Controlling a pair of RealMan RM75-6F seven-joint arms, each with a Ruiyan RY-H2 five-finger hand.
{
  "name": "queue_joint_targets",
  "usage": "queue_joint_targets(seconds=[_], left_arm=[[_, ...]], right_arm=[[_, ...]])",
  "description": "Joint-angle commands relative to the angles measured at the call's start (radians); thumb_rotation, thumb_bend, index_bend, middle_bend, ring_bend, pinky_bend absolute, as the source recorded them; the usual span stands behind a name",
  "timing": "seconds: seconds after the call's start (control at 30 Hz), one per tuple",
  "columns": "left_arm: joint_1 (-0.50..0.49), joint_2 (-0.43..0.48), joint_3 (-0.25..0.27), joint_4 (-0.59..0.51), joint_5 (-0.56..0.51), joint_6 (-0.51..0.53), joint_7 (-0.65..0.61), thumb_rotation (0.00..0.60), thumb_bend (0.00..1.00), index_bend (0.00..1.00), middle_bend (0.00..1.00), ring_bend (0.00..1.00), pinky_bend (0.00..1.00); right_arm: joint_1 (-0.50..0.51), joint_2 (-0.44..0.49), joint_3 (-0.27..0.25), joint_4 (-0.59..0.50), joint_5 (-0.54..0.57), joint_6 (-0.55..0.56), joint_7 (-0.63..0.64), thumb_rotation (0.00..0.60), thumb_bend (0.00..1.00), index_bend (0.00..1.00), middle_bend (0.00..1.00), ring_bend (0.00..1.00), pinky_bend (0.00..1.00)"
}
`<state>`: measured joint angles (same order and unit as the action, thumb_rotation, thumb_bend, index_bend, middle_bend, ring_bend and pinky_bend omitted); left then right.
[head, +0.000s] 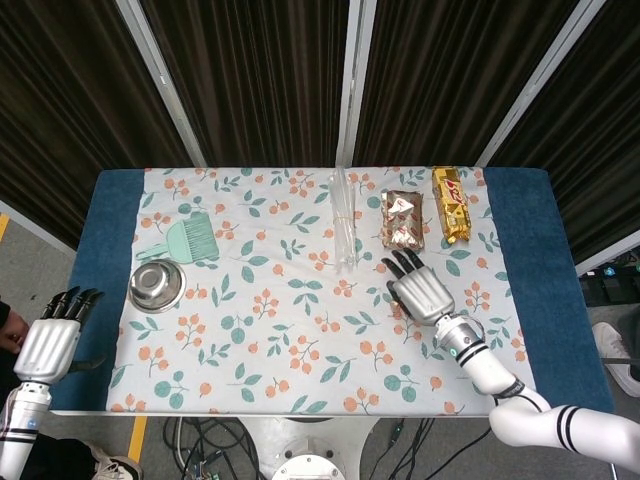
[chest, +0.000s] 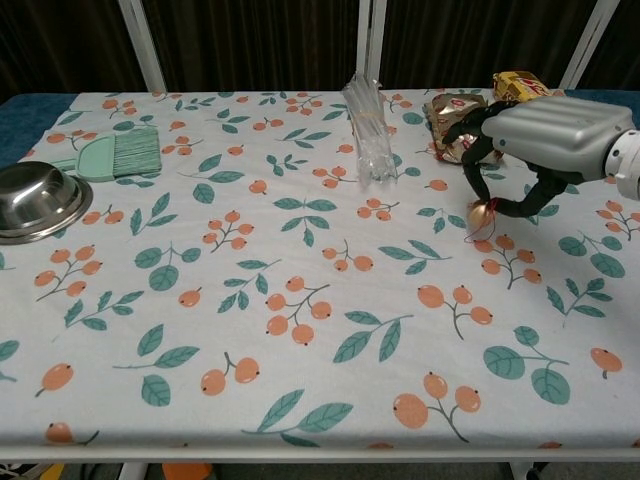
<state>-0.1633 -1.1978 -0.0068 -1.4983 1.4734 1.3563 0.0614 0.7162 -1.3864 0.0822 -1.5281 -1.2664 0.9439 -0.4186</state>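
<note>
A small copper-gold bell (chest: 479, 213), round-bodied and shiny, with a thin red string trailing below it, hangs pinched between the thumb and a dark fingertip of the right hand (chest: 540, 140). In the chest view it appears lifted just clear of the floral tabletop (chest: 300, 250), with the string's end reaching down toward the cloth. It sits toward the right side of the tabletop, just in front of the brown foil packet (chest: 455, 115); in the head view it is hidden under the hand.
</note>
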Motion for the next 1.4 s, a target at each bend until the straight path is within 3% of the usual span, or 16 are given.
queue_joint_targets(seconds=[0.03,0.17,0.27,0.37,1.4], left_arm=[[0.0,0.0,0.0,0.0,0.001,0.0,0.001,0.6,0.0,0.11,0.1,0.04,0.1],[-0.003,-0.003,0.0,-0.001,0.0,-0.004,0.005,0.6,0.0,0.11,0.1,0.04,0.1],[-0.004,-0.006,0.001,-0.002,0.003,-0.005,0.006,0.6,0.0,0.11,0.1,0.04,0.1],[-0.005,-0.006,0.003,-0.001,0.006,-0.006,0.007,0.6,0.0,0.11,0.1,0.04,0.1],[-0.005,-0.011,0.003,0.012,0.005,-0.006,-0.006,0.6,0.0,0.11,0.1,0.04,0.1]], right_arm=[[-0.005,0.03,0.016,-0.036,-0.012,0.014,0.029,0.6,0.34,0.72,0.14,0.0,0.0],[-0.006,0.085,0.01,-0.153,-0.055,-0.026,0.165,0.6,0.35,0.74,0.14,0.0,0.0],[-0.018,0.082,0.008,-0.102,-0.09,0.035,0.081,0.6,0.35,0.75,0.14,0.0,0.0],[-0.031,0.056,0.018,-0.041,-0.048,0.073,-0.022,0.6,0.35,0.75,0.14,0.0,0.0],[-0.001,0.017,-0.03,-0.025,0.035,-0.079,-0.028,0.6,0.36,0.75,0.13,0.0,0.0]])
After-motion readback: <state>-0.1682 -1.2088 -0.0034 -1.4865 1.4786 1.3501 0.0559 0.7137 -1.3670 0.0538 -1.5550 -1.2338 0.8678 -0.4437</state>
